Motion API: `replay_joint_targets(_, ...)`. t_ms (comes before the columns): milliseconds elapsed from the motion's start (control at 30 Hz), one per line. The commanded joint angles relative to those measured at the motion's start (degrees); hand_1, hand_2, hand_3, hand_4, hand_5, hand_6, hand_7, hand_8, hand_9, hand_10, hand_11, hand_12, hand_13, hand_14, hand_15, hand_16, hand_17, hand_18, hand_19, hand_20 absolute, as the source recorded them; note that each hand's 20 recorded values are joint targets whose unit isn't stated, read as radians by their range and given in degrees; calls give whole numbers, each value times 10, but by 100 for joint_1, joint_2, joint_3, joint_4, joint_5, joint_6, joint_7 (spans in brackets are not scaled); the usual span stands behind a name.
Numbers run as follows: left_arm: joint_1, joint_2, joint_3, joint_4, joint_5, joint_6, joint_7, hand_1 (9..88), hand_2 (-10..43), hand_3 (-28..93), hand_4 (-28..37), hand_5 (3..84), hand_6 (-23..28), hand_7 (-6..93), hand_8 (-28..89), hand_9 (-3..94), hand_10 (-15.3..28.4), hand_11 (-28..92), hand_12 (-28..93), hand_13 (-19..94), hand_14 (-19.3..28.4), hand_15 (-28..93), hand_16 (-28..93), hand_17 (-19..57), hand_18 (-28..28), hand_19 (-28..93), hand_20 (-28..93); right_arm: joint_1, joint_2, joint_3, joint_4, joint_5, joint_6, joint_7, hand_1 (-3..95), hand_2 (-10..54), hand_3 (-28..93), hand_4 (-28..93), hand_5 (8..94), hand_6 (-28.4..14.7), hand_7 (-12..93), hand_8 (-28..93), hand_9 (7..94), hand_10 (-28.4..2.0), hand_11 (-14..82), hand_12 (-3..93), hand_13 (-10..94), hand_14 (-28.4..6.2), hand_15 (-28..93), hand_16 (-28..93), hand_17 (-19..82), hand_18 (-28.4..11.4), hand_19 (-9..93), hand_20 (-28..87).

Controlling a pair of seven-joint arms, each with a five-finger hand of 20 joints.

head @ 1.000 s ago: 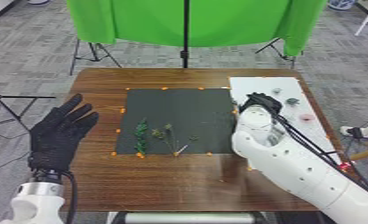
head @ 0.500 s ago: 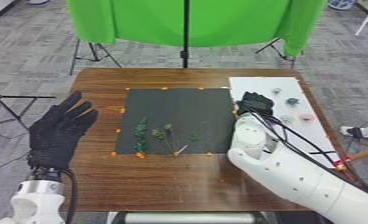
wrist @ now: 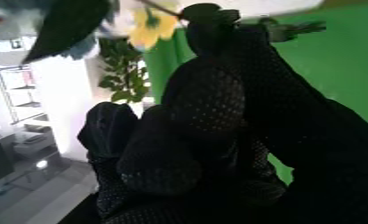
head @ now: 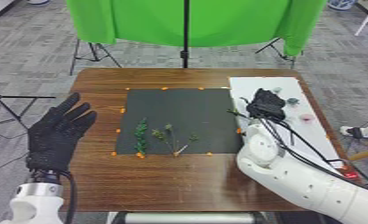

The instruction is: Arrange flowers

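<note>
Head view: the right hand (head: 267, 104) is over the white sheet (head: 251, 84) with a green stem (head: 236, 113) poking out its left side, angled crosswise toward the black mat (head: 180, 105), so I'd guess that's next; left hand (head: 56, 135) is open, farther off, wooden table (head: 180, 182), grey carpet (head: 29, 60) around. Wrist view: fingers pinching the stem, yellow flower (wrist: 147, 34) beside them, green cloth (wrist: 340, 65) behind.
</note>
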Motion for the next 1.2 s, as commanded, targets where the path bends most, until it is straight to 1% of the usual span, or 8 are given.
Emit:
replay_joint_targets(33,227,110,9,-38,-76,106,208,242,64,803,-234,426,119,120,-87,383,215,269,108,291,284,548,-102,-80,259,579,143,329,39,80,-642,-276,227,-14,525,-95,817,-280,937,-45,249,112,936,-114,530,212,804,-107,866,202,395,-260,932,554)
replay_joint_targets(333,160,100,-42,-36,-32,58,122,243,65,803,-234,426,119,119,-86,383,216,269,109,291,284,547,-102,-80,259,579,143,169,-255,482,-1580,-252,18,-169,512,-95,838,-256,937,-53,268,112,937,-116,542,209,812,-112,871,202,404,-268,932,574)
replay_joint_targets(600,235,131,-75,-66,-51,79,162,243,65,803,-233,426,120,119,-87,384,215,268,109,292,284,547,-102,-80,259,579,142,-680,-635,926,-2230,24,-383,-303,507,-95,843,-247,937,-57,275,110,937,-120,549,209,815,-115,875,202,411,-274,932,593)
replay_joint_targets(667,233,133,-65,-53,-54,61,163,242,65,802,-233,426,119,120,-87,384,215,269,109,291,284,547,-102,-80,259,579,143,-852,-714,926,-2203,9,-473,-250,506,-95,845,-246,937,-57,276,110,937,-120,550,208,816,-115,875,202,413,-274,932,595)
replay_joint_targets(700,271,182,-40,-65,-85,95,251,242,65,803,-233,426,119,120,-87,384,215,268,109,291,284,548,-102,-80,259,579,143,-958,-763,980,-2210,120,-528,-257,505,-95,846,-246,937,-58,276,110,937,-120,551,208,817,-115,875,202,414,-274,932,596)
replay_joint_targets(900,252,165,-27,-47,-64,67,209,242,65,802,-233,426,120,120,-87,384,216,269,109,292,284,547,-102,-80,259,579,143,-1256,-1136,1098,-1802,664,-758,10,502,-95,842,-244,937,-59,276,110,937,-120,553,206,820,-114,875,200,419,-277,932,601)
replay_joint_targets(1067,261,212,16,-43,-74,76,255,242,65,803,-233,425,119,120,-87,384,216,268,108,292,284,548,-102,-81,259,578,143,-1251,-1224,1164,-1468,1053,-786,354,501,-95,835,-251,937,-55,267,112,937,-119,552,205,821,-111,873,198,424,-276,932,602)
replay_joint_targets(1200,299,180,-6,-57,-61,67,269,242,64,803,-234,426,120,120,-87,384,216,268,108,292,284,548,-102,-80,259,579,143,-1359,-1157,1237,-1448,1079,-901,489,523,-95,781,-269,936,-46,227,128,930,-108,551,226,819,-106,867,194,428,-277,932,597)
